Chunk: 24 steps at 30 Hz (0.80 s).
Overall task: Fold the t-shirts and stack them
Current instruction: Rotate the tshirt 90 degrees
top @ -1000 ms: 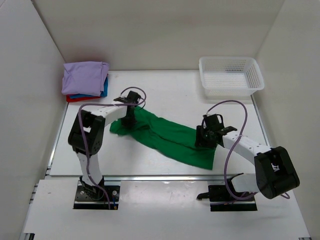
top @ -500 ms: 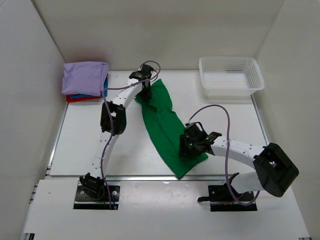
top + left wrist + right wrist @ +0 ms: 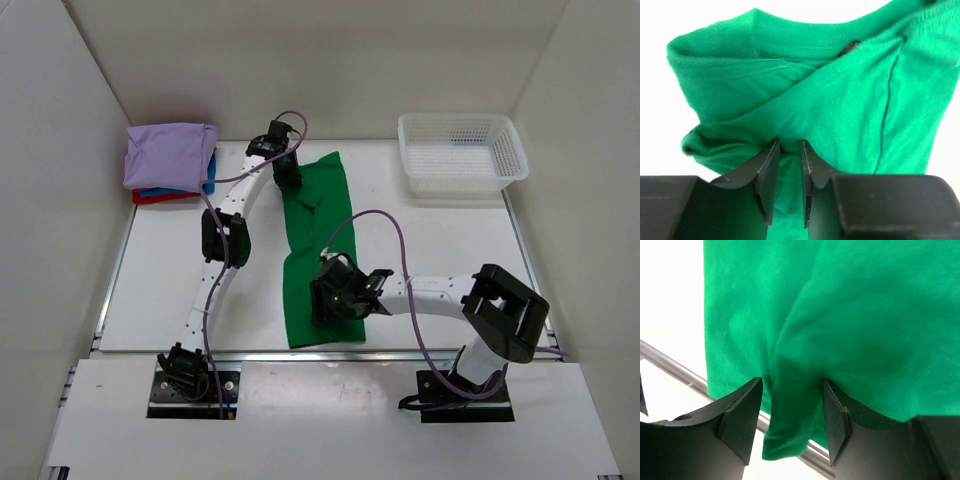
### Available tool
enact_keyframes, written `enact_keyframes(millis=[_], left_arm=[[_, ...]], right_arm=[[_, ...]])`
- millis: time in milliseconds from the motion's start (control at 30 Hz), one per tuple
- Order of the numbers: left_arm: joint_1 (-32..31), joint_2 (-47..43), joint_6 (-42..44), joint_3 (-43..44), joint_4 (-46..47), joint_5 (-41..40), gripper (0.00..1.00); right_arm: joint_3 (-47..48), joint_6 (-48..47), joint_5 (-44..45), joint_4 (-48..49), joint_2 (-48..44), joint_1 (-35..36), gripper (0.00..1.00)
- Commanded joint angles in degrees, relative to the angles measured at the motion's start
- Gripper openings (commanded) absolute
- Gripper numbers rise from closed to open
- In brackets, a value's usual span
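Observation:
The bright green t-shirt [image 3: 318, 235] lies as a long strip down the table's middle, from the far edge to the near edge. My left gripper [image 3: 288, 178] is at its far end, part open, fingertips pressed on the cloth below the collar [image 3: 789, 150]; the collar [image 3: 755, 40] lies spread beyond the fingers. My right gripper [image 3: 326, 300] is over the near end, jaws wide apart, with a loose fold of green cloth [image 3: 790, 410] hanging between them. Folded lavender [image 3: 170, 153], blue [image 3: 209, 176] and red [image 3: 150, 197] t-shirts are stacked at the far left.
A white mesh basket [image 3: 460, 150] stands at the far right. The metal rail of the table's near edge [image 3: 670, 362] runs just beyond the shirt's hem. White walls close in the table on three sides.
Both grippers have swung the green shirt from a left-to-right diagonal into a far-to-near strip. The left gripper moved to the far edge, the right gripper moved left toward the near edge.

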Motion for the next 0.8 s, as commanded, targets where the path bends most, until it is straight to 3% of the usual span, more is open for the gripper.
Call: enact_keyframes(millis=[0, 67, 200, 367, 500, 567, 600, 667, 767], left_arm=[[1.8, -0.2, -2.7, -3.5, 4.5, 5.1, 0.36], [2.9, -3.2, -3.5, -8.3, 9.7, 5.2, 0.37], [3.8, -0.7, -3.6, -3.2, 10.5, 5.2, 0.37], [5.8, -0.6, -4.6, 1.4, 14.7, 7.0, 0.36], [6.8, -7.3, -6.0, 0.5, 20.3, 9.5, 0.37], [7.7, -12.1, -6.0, 0.7, 18.9, 12.2, 0.40], [8.0, -13.4, -5.6, 0.6, 17.3, 13.2, 0.41], [9.3, -17.2, -2.7, 1.8, 5.0, 16.1, 0.40], [7.5, -21.1, 6.6, 1.3, -17.7, 11.3, 0.36]], right_arm=[[-0.5, 1.9, 0.5, -3.9, 4.6, 4.4, 0.49], [-0.5, 2.0, 0.5, -4.7, 5.0, 5.4, 0.50], [-0.9, 2.8, 3.8, -8.6, 3.9, 5.4, 0.51], [-5.2, -1.0, 3.7, -4.1, 0.0, 3.8, 0.56], [-3.5, -8.2, 1.7, -1.6, 0.0, 1.9, 0.63], [-0.8, -10.8, 2.3, -3.4, -1.2, 2.6, 0.66], [0.3, -11.1, 2.5, -4.1, -1.6, 3.0, 0.66], [1.3, -12.3, 4.9, -4.8, -4.4, 2.7, 0.66], [0.9, -14.0, 5.8, -4.9, -7.6, 1.4, 0.68]])
